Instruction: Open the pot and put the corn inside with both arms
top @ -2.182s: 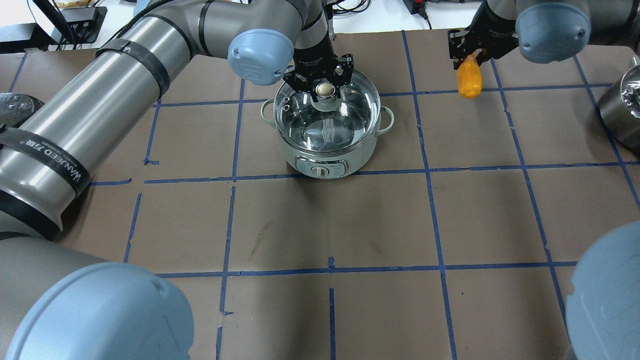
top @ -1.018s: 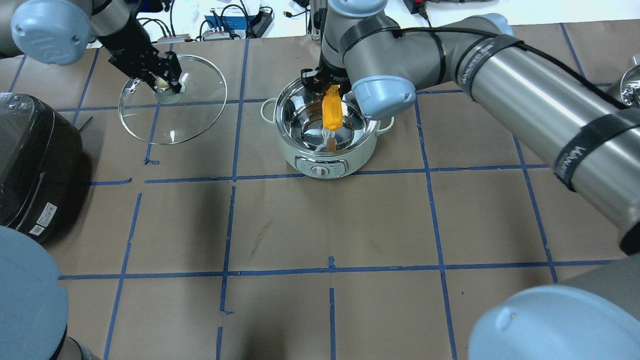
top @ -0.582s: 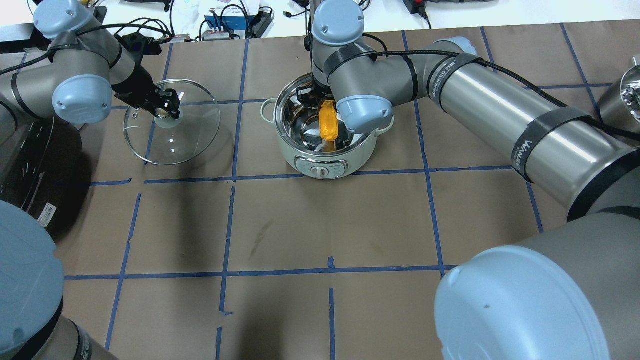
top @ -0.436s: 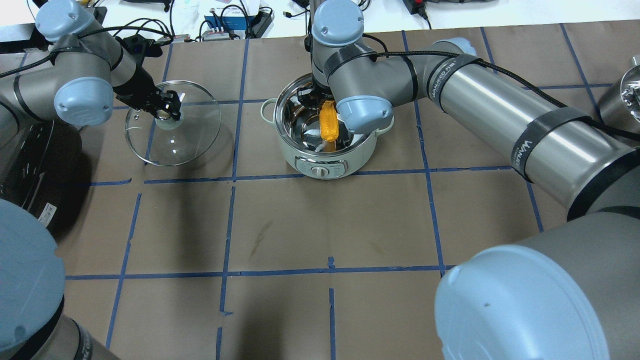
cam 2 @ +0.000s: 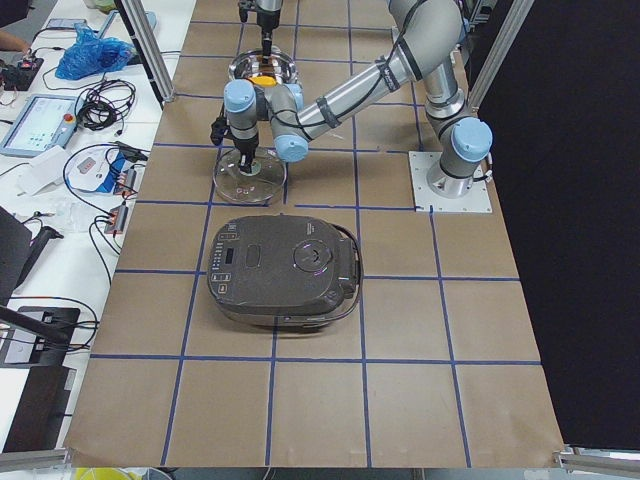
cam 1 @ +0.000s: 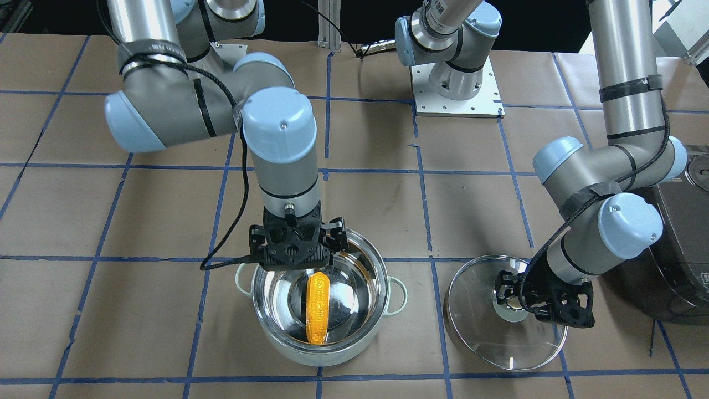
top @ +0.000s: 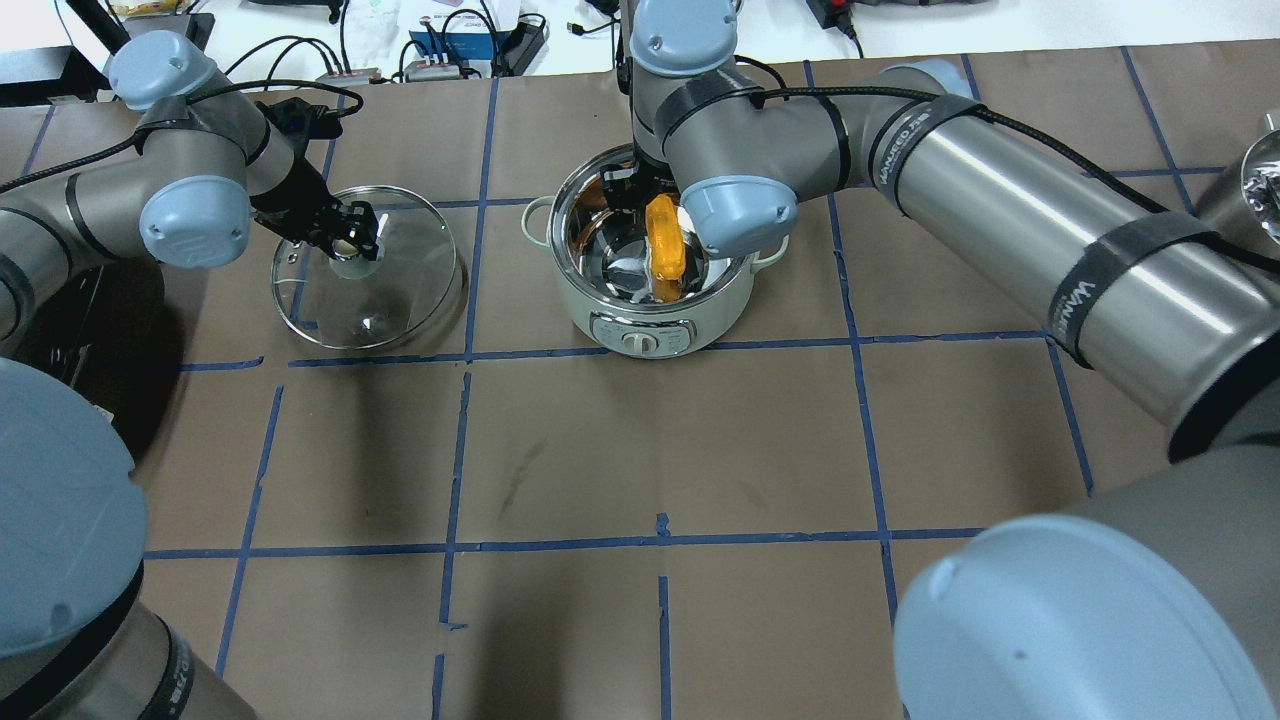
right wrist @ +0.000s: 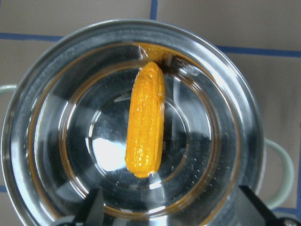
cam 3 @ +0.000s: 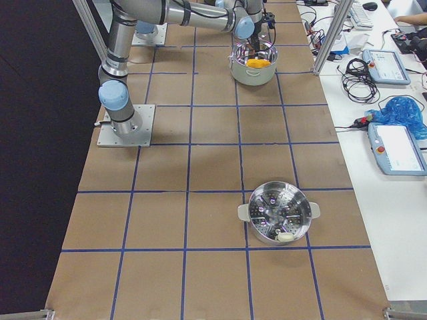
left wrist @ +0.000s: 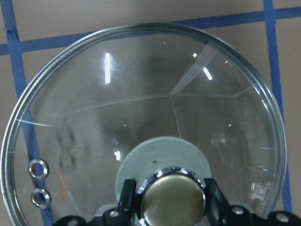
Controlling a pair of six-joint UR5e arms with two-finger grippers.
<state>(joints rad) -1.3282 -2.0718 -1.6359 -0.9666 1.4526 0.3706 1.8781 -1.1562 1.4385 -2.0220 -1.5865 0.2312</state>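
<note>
The steel pot [cam 1: 318,354] with pale green handles stands open at mid-table; it also shows in the overhead view [top: 640,310]. The yellow corn [cam 1: 317,307] lies loose inside it, clear in the right wrist view [right wrist: 146,120]. My right gripper [cam 1: 297,249] hovers just above the pot's rim, open and empty. The glass lid [top: 400,290] rests on the table to the pot's left. My left gripper [top: 350,235] is shut on its knob, with a finger on each side in the left wrist view [left wrist: 170,202].
A dark grey rice cooker [cam 2: 285,270] sits at the table's left end, close to my left arm. A steel steamer insert [cam 3: 279,213] stands far to the right. The arms' base plates [cam 1: 457,94] are at the robot's side.
My left gripper lifted the lid off the pot, carried it left and lowered it to the table. My right gripper brought the corn over the pot and let it go inside.
</note>
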